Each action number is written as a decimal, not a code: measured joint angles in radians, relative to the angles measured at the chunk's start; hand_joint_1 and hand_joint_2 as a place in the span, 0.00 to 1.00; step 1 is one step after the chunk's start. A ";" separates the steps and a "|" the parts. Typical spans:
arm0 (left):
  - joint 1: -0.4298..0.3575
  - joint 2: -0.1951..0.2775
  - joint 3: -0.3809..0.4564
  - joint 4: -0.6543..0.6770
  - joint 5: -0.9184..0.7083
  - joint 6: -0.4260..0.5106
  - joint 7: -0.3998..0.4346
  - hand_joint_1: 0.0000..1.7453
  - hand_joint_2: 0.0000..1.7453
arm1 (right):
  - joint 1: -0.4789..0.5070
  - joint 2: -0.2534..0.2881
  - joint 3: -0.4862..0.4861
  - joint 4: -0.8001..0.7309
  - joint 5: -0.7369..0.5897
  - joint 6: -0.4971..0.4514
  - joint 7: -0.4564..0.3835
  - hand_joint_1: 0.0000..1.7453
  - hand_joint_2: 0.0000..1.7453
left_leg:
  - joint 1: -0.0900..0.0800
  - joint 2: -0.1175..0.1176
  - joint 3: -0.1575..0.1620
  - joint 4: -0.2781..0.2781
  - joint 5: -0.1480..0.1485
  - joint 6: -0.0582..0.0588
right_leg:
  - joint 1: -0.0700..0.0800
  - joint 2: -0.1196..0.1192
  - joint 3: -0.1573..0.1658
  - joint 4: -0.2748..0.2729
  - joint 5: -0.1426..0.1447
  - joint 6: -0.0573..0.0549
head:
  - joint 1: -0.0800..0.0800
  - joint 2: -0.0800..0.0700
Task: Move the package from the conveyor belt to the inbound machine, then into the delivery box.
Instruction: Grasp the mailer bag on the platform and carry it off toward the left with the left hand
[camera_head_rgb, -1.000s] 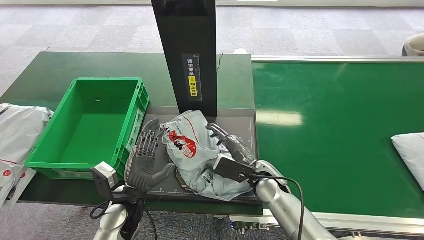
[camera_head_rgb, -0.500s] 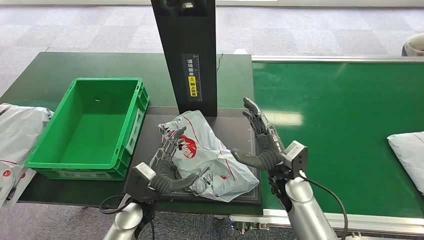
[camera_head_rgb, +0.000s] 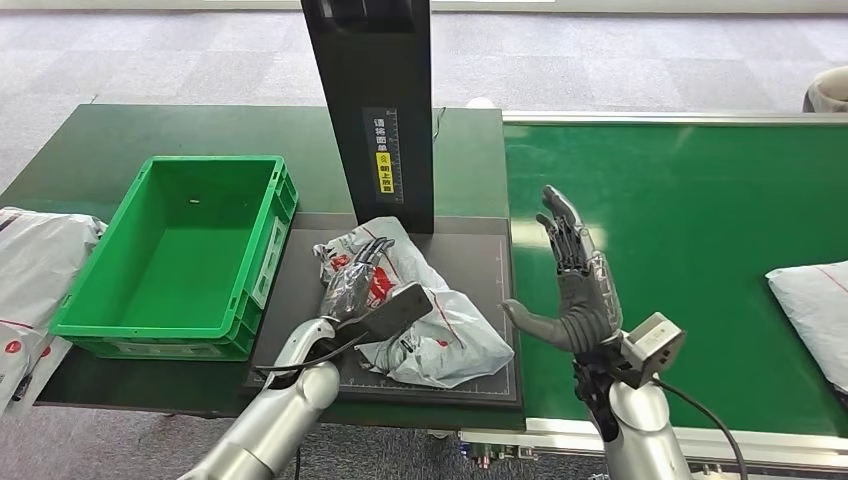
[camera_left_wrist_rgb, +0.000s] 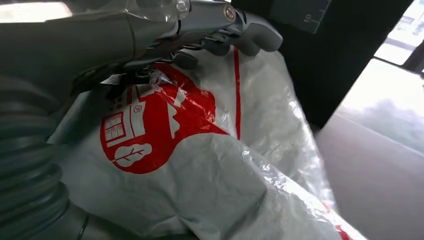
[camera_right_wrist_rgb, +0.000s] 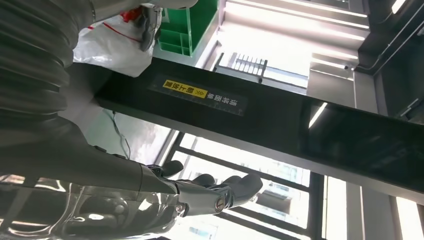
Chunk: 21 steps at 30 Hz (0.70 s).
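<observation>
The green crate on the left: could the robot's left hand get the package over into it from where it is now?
Probably yes. The left hand rests on the package on the dark platform, the green crate stands right beside it, open-topped, and nothing lies between.

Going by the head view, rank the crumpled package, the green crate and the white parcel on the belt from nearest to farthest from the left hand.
1. Crumpled package: directly under the left hand, touching it.
2. Green crate: on the table to its left.
3. White parcel: across the belt, at the far right edge.
</observation>
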<state>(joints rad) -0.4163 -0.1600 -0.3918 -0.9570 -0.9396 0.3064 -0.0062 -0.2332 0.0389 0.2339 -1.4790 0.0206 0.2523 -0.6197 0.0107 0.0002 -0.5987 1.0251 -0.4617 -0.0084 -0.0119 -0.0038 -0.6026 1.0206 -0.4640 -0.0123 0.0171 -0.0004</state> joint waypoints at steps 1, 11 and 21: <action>-0.017 -0.002 -0.001 0.027 -0.020 0.011 0.014 0.23 1.00 | 0.005 0.001 -0.004 -0.008 0.004 0.000 0.002 0.00 1.00 | 0.000 0.000 0.000 0.000 0.000 0.000 | 0.000 0.000 0.000 0.000 0.000 0.000 | 0.000 0.000; -0.083 -0.012 0.001 0.130 -0.053 -0.013 0.002 1.00 1.00 | 0.031 0.013 -0.054 -0.062 0.019 0.000 0.011 0.00 1.00 | 0.000 0.000 0.000 0.000 0.000 0.000 | 0.000 0.000 0.000 0.000 0.000 0.000 | 0.000 0.000; -0.093 -0.015 0.003 0.136 -0.028 -0.012 -0.066 1.00 1.00 | 0.064 0.030 -0.094 -0.100 0.019 -0.011 0.018 0.00 1.00 | 0.000 0.000 0.000 0.000 0.000 0.000 | 0.000 0.000 0.000 0.000 0.000 0.000 | 0.000 0.000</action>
<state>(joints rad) -0.5092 -0.1753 -0.3884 -0.8208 -0.9677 0.2947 -0.0723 -0.1687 0.0692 0.1402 -1.5792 0.0393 0.2409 -0.6014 0.0105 0.0001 -0.5990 1.0251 -0.4615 -0.0083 -0.0119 -0.0040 -0.6023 1.0207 -0.4640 -0.0122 0.0172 -0.0003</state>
